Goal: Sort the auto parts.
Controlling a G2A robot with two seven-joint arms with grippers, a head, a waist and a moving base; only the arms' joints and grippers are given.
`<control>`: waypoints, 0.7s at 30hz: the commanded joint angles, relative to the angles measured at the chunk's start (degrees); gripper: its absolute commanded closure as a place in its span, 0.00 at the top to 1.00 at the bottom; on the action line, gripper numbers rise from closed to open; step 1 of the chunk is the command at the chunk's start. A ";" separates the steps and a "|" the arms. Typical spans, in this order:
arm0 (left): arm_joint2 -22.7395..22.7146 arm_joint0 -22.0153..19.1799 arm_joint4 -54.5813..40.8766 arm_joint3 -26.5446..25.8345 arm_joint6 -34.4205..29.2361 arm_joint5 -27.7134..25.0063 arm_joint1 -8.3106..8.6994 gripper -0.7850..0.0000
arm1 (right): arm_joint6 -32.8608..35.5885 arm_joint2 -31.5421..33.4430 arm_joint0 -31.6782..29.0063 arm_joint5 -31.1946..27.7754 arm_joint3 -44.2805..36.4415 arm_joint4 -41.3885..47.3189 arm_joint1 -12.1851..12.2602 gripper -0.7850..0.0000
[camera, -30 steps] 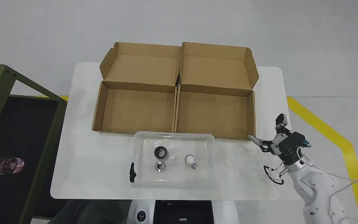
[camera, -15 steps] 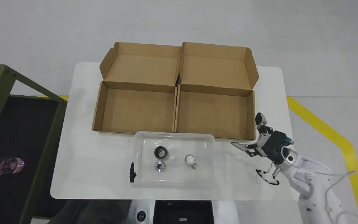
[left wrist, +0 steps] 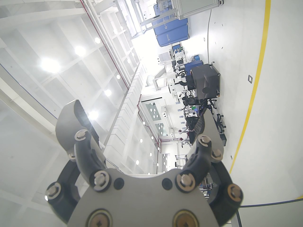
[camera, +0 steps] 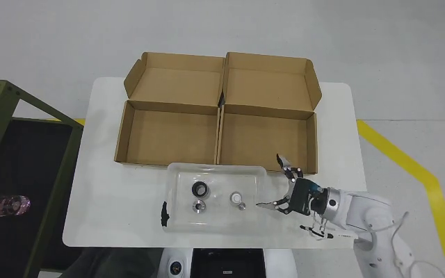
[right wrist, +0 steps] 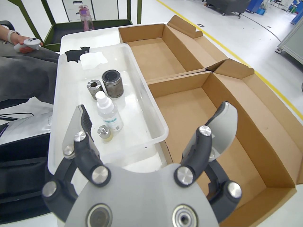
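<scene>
A clear plastic tray [camera: 215,165] sits near the table's front edge. It holds a dark cylindrical bearing [camera: 201,188], a small metal cylinder [camera: 200,206] and a small white bottle [camera: 238,199]. The right wrist view shows the bearing [right wrist: 112,83], the cylinder [right wrist: 94,89], the bottle [right wrist: 109,111] and a small knobbed metal part [right wrist: 104,132]. My right gripper [camera: 268,181] hangs open at the tray's right end, with nothing between its fingers [right wrist: 153,105]. Behind the tray lie two open cardboard boxes, left [camera: 167,135] and right [camera: 264,142]. My left gripper [left wrist: 140,107] is open and points roughly sideways.
A green cart [camera: 21,139] stands left of the table, with a pink bottle [right wrist: 86,17] on it. A black scrap [camera: 164,214] lies at the tray's left front corner. A person's hand [right wrist: 20,42] holds a controller beyond the table. Bare tabletop lies to the right.
My right arm has swung left from the table's right edge to the tray's right end. Its gripper has stayed open. The parts have not moved.
</scene>
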 commanded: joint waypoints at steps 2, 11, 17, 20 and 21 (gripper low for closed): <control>0.00 0.00 0.00 0.00 0.00 0.00 0.00 1.00 | 2.49 -2.28 0.75 0.00 -0.54 0.09 0.20 1.00; 0.00 0.00 0.00 0.00 0.00 0.00 0.00 1.00 | 10.26 -10.17 4.07 0.00 -1.33 -0.38 1.14 1.00; 0.00 0.00 0.00 0.00 0.00 0.00 0.00 1.00 | 14.32 -13.74 6.19 0.00 -1.24 -0.04 1.49 1.00; 0.00 0.00 0.00 0.00 0.00 0.00 0.00 1.00 | 16.02 -15.20 7.04 0.16 -0.96 0.30 1.57 1.00; 0.00 0.00 0.00 0.00 0.00 0.00 0.00 1.00 | 16.62 -15.69 7.35 0.34 -0.79 0.35 1.58 1.00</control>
